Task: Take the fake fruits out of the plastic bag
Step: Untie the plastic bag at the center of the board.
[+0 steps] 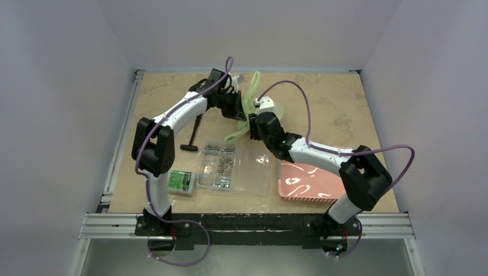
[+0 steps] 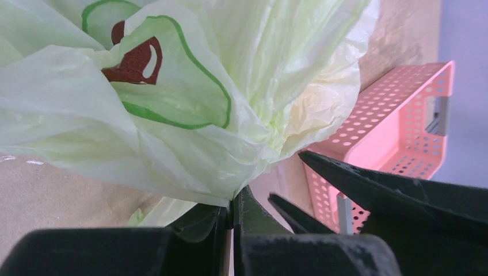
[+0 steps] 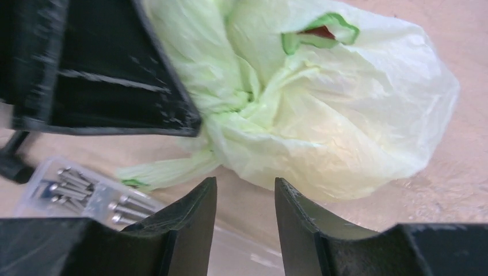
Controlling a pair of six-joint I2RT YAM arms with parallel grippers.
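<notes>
**Left jaws pinched on the bag, right jaws poised apart**

The left jaws were pressed together, with a fold of the plastic bag (image 2: 190,86) caught right at their tips. From that pinch the thin film fanned up and away ahead of them, drawn into creases that ran back toward the grip. The hold looked meant to anchor or lift one side of the bag so the other arm could work at it. Beyond these jaws and to their right stood the pink basket (image 2: 397,121), set apart from the bag on the surface (image 1: 334,103).

The right jaws stood apart with nothing between them. Their tips pointed at the bag's gathered neck, which lay just ahead of them and untouched. That spacing suited a reach for the bunched film, to tug the mouth open against the left jaws' pinch. Up and to their left, the dark bulk of the other arm came in at the same gathered spot. Down and to their left lay a clear box (image 3: 86,192) of metal screws, close by but clear of the bag.

None of the fake fruits showed in any view. The bag swelled full and rounded ahead of the right jaws, so they were most likely inside it. The green-outlined, dark red printed mark (image 3: 319,31) read as print on the film, not fruit.
</notes>
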